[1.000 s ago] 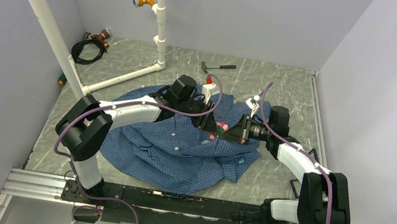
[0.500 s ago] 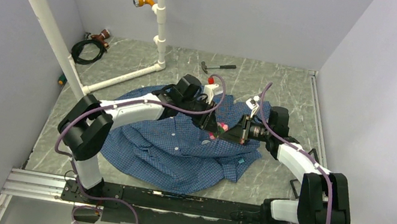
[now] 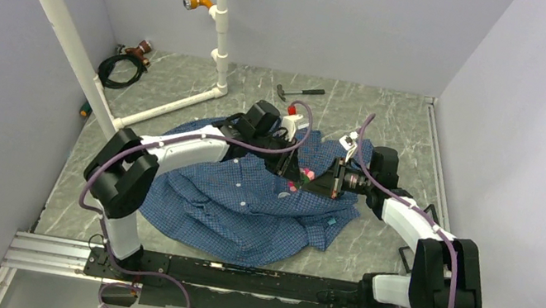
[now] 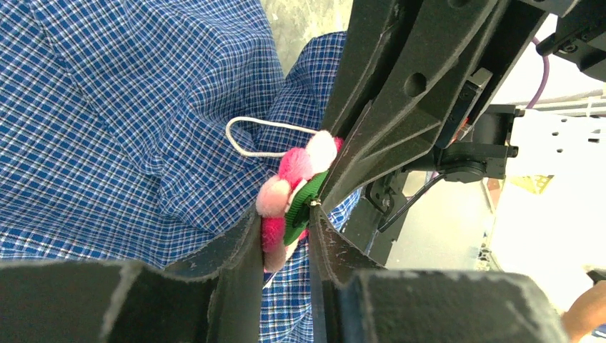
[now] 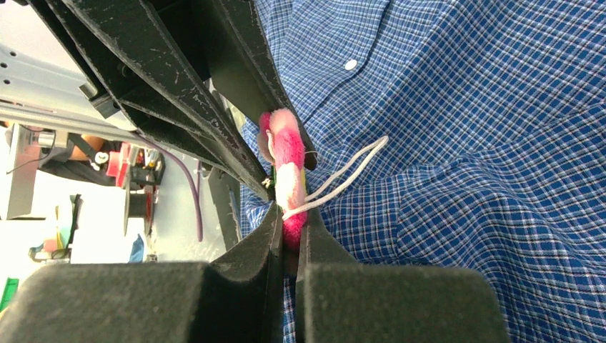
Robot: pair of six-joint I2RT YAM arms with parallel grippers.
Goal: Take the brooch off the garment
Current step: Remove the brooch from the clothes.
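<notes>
The brooch [image 4: 289, 191] sits edge-on at the shirt's [image 3: 244, 208] far right part, its flat round face upright and its long axis in line with the right gripper's [image 5: 289, 218] fingers. That gripper pinches the fuzzy pink pom-pom rim. The left gripper [image 4: 284, 218] is clamped on the green felt middle from the opposite side. A thin white cord loop [image 5: 383, 142] sticks out from the brooch above the shirt's fine-checked cloth. Bare marbled table [image 3: 399, 133] borders the shirt, and a hammer [image 3: 301, 92] lies beyond the shirt's far edge.
</notes>
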